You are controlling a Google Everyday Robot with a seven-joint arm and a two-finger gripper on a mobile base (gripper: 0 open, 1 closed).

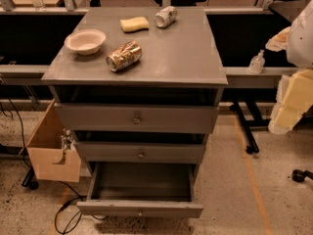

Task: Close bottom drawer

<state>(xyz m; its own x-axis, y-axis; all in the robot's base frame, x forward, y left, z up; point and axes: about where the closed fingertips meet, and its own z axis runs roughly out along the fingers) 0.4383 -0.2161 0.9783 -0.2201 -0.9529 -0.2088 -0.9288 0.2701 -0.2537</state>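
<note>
Sitting pulled out: bottom drawer, lowest in the cabinet.
Hanging at right edge: gripper, well apart from it; grip state, open.
Lying on top: crushed can, label unreadable.

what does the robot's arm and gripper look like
The arm is a smooth, rounded white shell at the upper right edge of the view. Below it, to the right of the cabinet, the gripper is pale cream and blocky, with flat-faced segments. No cables or markings show on either.
</note>
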